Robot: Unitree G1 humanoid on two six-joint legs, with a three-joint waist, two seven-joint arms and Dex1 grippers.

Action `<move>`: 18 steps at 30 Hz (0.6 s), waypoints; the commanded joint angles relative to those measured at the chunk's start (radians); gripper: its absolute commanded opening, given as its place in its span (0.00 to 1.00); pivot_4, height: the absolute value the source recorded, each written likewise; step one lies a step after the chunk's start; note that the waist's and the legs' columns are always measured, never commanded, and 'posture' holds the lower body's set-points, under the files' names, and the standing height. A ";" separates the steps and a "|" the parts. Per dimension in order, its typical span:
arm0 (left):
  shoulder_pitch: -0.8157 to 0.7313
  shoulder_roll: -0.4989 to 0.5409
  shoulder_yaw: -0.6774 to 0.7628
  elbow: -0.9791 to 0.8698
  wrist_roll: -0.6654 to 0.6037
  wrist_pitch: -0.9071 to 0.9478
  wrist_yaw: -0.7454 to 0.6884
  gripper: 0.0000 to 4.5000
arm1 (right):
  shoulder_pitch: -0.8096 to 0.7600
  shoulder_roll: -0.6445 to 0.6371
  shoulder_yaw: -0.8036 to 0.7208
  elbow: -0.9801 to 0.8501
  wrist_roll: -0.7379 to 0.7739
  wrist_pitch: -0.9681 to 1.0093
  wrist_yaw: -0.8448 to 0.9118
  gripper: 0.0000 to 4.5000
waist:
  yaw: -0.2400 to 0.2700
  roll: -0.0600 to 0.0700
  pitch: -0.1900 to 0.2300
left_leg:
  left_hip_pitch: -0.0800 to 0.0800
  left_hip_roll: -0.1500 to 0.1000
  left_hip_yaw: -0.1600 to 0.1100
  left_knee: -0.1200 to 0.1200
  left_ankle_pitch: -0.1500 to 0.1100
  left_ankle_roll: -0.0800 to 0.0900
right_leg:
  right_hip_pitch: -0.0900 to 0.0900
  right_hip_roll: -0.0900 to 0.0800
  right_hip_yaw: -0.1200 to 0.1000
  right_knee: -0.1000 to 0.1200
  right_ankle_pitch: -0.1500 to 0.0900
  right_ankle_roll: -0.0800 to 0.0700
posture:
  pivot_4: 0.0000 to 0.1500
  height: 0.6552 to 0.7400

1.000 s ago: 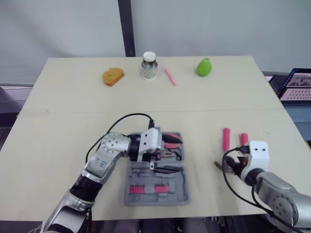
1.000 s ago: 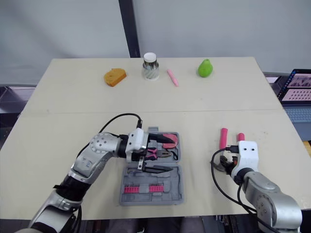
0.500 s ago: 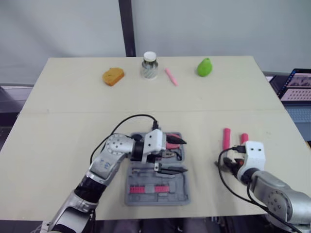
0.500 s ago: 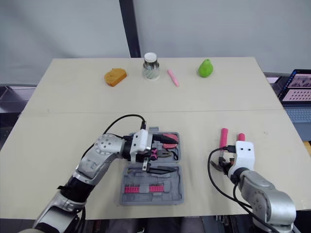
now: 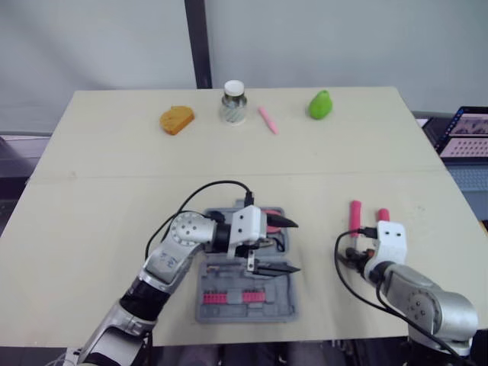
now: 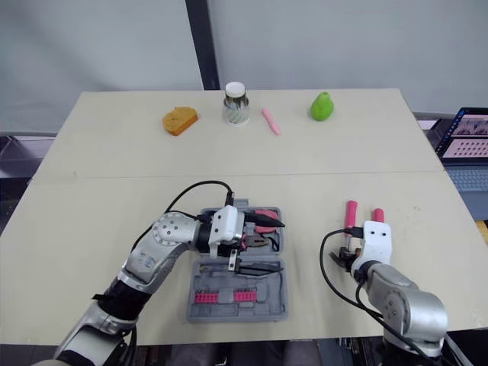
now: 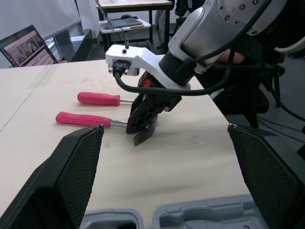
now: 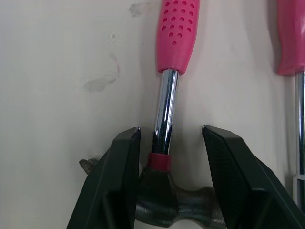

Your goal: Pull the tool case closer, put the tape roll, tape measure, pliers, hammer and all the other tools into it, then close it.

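Observation:
The grey tool case lies open near the table's front edge, with pink-handled tools and a row of pink bits inside. My left gripper hovers open over the case's upper half, nothing between its fingers. To the right lies the hammer, its pink handle pointing away, beside a pink-handled screwdriver. My right gripper is open and low over the hammer's head, one finger on each side of the steel shaft without touching it. The left wrist view shows that gripper from the side.
Along the far edge sit an orange sponge, a white-lidded jar, a pink marker and a green pear. A laptop stands off the table's right side. Bare tabletop lies between case and hammer.
My left gripper has drifted a little to the right over the case. My right gripper has shifted left and settled closer around the hammer's neck.

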 commanded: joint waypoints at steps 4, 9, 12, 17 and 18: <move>-0.003 -0.009 -0.002 -0.038 0.002 0.002 0.017 1.00 | 0.004 0.026 0.007 0.012 -0.028 0.025 -0.009 0.49 | -0.001 0.000 0.000 | 0.000 0.000 0.001 0.000 0.000 0.000 | 0.000 0.000 0.000 0.000 0.000 0.000 | 1.00 1.00; -0.012 -0.014 -0.005 -0.038 0.003 0.009 0.022 1.00 | 0.008 0.040 0.004 0.014 -0.030 0.041 0.002 0.49 | -0.001 -0.001 -0.001 | 0.000 0.000 0.001 0.000 0.000 0.000 | 0.000 0.000 0.001 0.000 0.000 0.000 | 1.00 1.00; -0.015 -0.016 -0.003 -0.037 0.005 0.011 0.022 1.00 | 0.009 0.042 0.006 0.013 -0.033 0.044 0.007 0.49 | -0.001 -0.001 -0.001 | 0.000 0.000 0.001 0.000 0.000 0.000 | 0.000 0.000 0.001 0.000 0.000 0.000 | 1.00 1.00; -0.015 -0.015 0.000 -0.038 0.006 0.014 0.024 1.00 | 0.008 0.046 0.004 0.014 -0.035 0.044 0.009 0.30 | -0.001 -0.002 -0.001 | 0.000 0.000 0.001 0.000 0.000 0.000 | 0.000 0.000 0.001 0.000 0.000 0.000 | 1.00 1.00; -0.014 -0.015 0.003 -0.037 0.005 0.015 0.025 1.00 | 0.010 0.042 0.007 0.013 -0.036 0.043 0.010 0.19 | -0.001 -0.002 -0.001 | 0.000 0.000 0.001 0.000 0.000 0.000 | 0.000 0.000 0.001 0.000 0.000 0.000 | 1.00 1.00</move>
